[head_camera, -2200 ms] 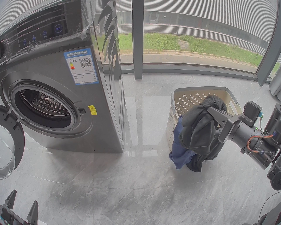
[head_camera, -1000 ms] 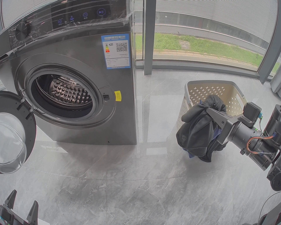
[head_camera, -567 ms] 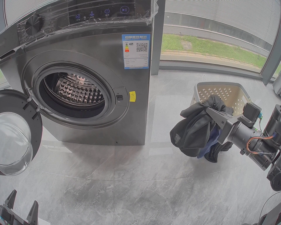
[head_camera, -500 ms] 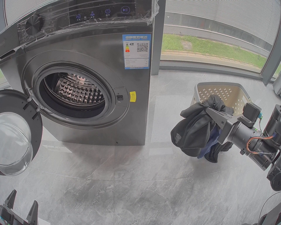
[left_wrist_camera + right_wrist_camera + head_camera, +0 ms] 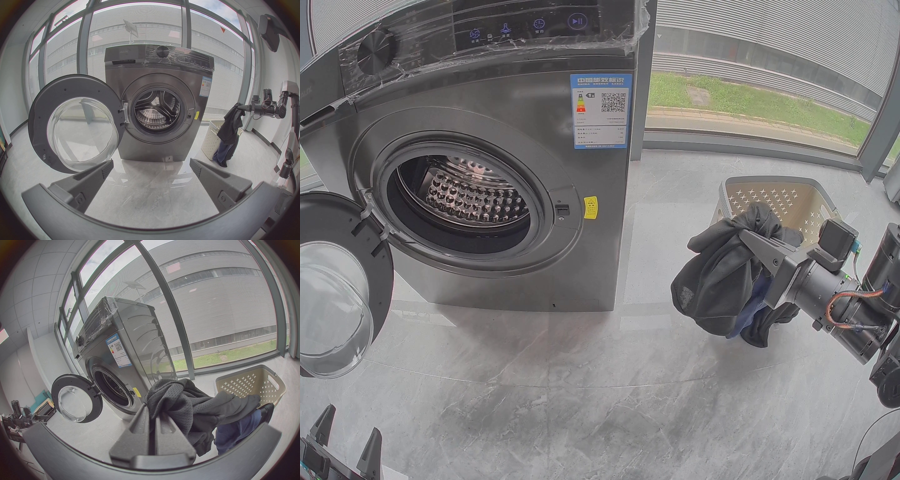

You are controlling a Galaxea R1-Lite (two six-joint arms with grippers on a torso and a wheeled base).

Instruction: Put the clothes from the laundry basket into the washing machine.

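My right gripper (image 5: 751, 237) (image 5: 153, 415) is shut on a dark grey garment, held in the air in front of the beige laundry basket (image 5: 784, 195) (image 5: 250, 382), with a blue one behind it hanging over the basket's rim. The grey washing machine (image 5: 506, 112) (image 5: 162, 103) stands to the left with its round door (image 5: 334, 287) (image 5: 75, 122) swung open and the steel drum (image 5: 465, 197) showing. My left gripper (image 5: 347, 437) (image 5: 151, 170) is low at the near left, open and holding nothing.
A glossy grey tile floor (image 5: 600, 387) stretches between the machine and the basket. Tall windows with a dark frame post (image 5: 640, 81) run behind both. The open door juts out to the machine's left.
The camera has turned, so the machine now sits nearer the middle of the view. The held garment came away from the basket's rim and swung a little; the right gripper stays shut on it.
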